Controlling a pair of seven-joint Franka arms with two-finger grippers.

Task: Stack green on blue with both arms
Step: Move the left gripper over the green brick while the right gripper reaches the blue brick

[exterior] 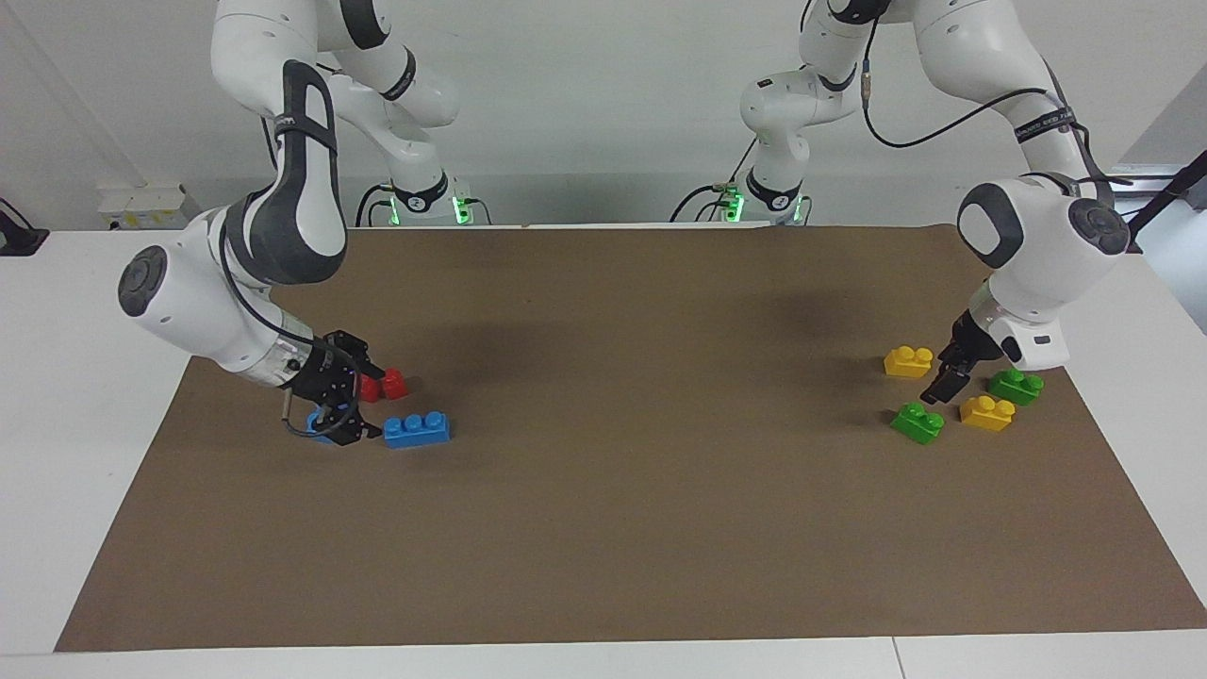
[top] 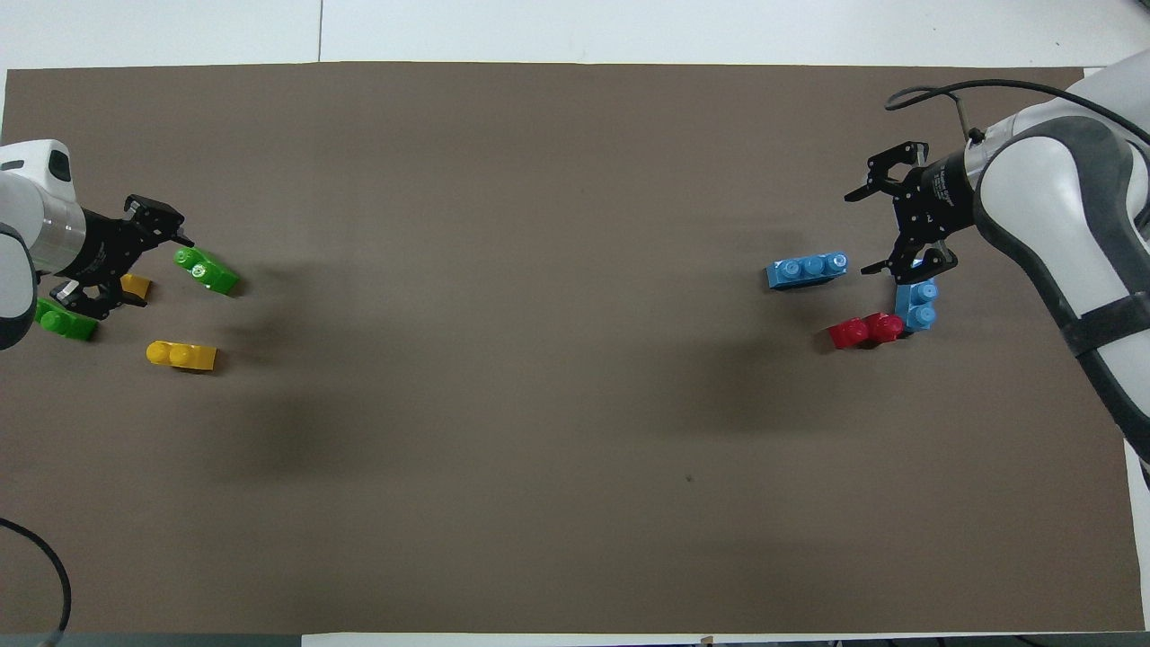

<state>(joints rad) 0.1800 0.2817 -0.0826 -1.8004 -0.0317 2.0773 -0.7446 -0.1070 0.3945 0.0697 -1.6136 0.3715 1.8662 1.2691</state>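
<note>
Fingers spread on both grippers, nothing pinched. Going by the facing view, starting at the right arm's end of the table.

Right gripper (exterior: 351,404) is low, tilted, over the blue brick (exterior: 319,431) that lies at the edge of the mat (exterior: 603,528) — only a sliver of that brick shows past the fingers; overhead view has it clearer (top: 917,305). Whether the fingers touch it, can't tell. Two red bricks (exterior: 382,384) sit just beside it, closer to the robots than the second blue brick (exterior: 417,429), which lies flat, studs up, untouched.

Middle of the mat is bare brown.

Left arm's end: yellow brick (exterior: 908,361), then the left gripper (exterior: 939,389) hanging low between the four small bricks — first green brick (exterior: 917,422) just under and beside its tips, no visible contact. Second yellow brick (exterior: 986,413) next to it, second green brick (exterior: 1016,386) tucked close to the left arm's wrist.

Green and blue bricks are well apart, at the two ends of the mat.
</note>
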